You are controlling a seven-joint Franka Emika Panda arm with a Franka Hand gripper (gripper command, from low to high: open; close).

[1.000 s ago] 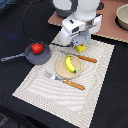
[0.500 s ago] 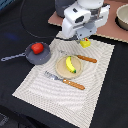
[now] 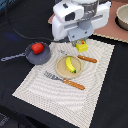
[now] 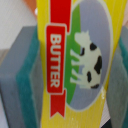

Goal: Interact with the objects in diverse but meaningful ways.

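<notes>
Two fingers (image 4: 22, 75) flank the butter packet (image 4: 75, 60), arm raised

**What Cannot Be Seen Well**

In the exterior view, the big white robot arm (image 3: 80, 19) covers only part of the yellow packet (image 3: 82, 47), and the gripper's tips show only partly beside it. A pot (image 3: 122, 16) is cut off by the picture's edge on the exterior view's right. In the wrist view, the packet fills the middle of the picture and runs past its top and bottom edges. The grey and teal fingers (image 4: 22, 75) are blurry there.
</notes>
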